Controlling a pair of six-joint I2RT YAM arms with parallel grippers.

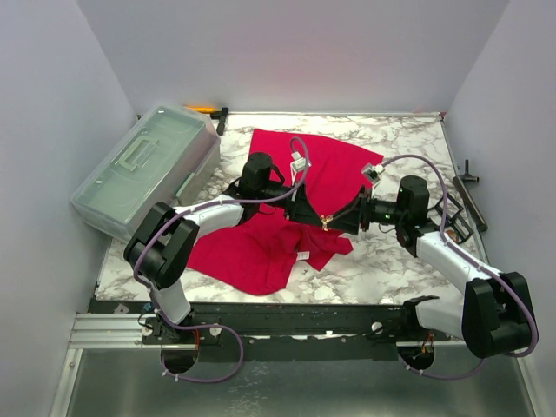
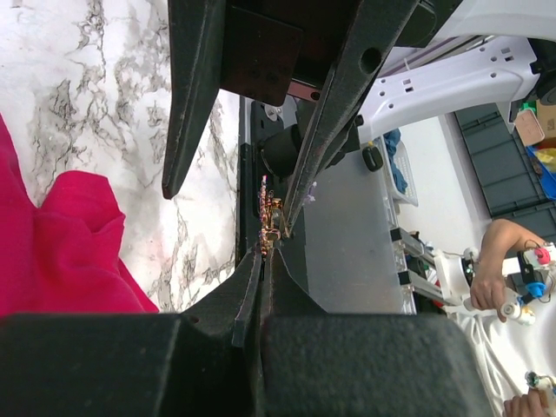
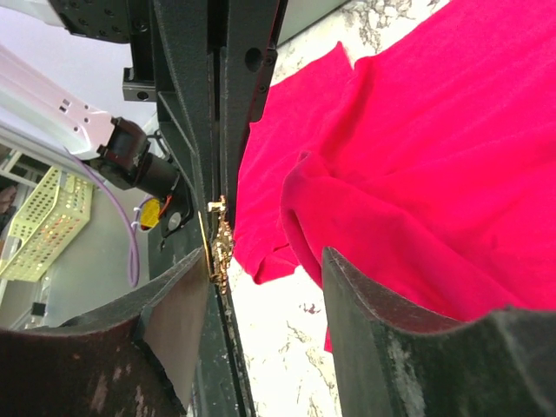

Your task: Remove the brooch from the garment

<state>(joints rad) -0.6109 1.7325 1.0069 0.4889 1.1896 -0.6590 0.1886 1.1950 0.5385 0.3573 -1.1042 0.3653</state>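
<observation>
While left jaws clamp the brooch [image 1: 326, 221] above the garment [image 1: 261, 252], near its edge, right jaws stand apart.

The garment [image 1: 334, 169] lies on the table [image 1: 391, 261], box [image 1: 143, 165] to its left, brooch [image 1: 325, 221] above it.

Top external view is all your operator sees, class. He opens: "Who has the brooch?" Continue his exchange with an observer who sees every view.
Observer: The left gripper is shut on the brooch, pinching one end.
Operator: And the right gripper?
Observer: Open; one finger lies against the brooch.
Operator: Is it off the garment?
Observer: Yes; both wrist views show no cloth on it.
</observation>
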